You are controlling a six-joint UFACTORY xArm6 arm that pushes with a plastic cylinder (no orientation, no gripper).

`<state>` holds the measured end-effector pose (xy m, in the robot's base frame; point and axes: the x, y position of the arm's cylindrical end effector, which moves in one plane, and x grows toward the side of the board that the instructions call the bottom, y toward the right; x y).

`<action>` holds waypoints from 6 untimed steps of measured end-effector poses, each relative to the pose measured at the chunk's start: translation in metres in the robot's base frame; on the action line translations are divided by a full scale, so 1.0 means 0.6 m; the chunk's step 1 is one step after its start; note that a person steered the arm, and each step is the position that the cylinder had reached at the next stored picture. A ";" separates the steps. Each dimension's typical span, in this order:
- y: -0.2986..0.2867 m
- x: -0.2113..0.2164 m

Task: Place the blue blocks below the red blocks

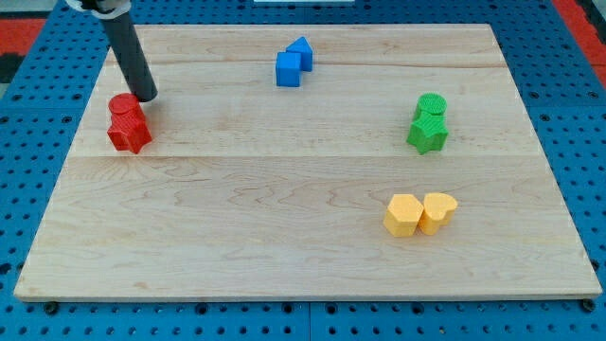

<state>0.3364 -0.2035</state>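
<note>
Two red blocks sit together at the view's left: a red round block (122, 106) above a red star-shaped block (129, 133). Two blue blocks sit together near the view's top centre: a blue cube (288, 68) and a blue pointed block (302, 51) just up and right of it. My tip (147, 97) rests on the board just right of the red round block, close to it or touching. The blue blocks lie far to the tip's right and a little higher in the view.
Two green blocks, a round one (431, 107) above a star-shaped one (428, 134), sit at the view's right. Two yellow blocks (419, 214) sit side by side at the lower right. The wooden board (284, 237) lies on a blue pegged surface.
</note>
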 end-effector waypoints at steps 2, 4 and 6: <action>0.167 -0.126; 0.324 -0.226; 0.356 -0.119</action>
<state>0.2650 0.0103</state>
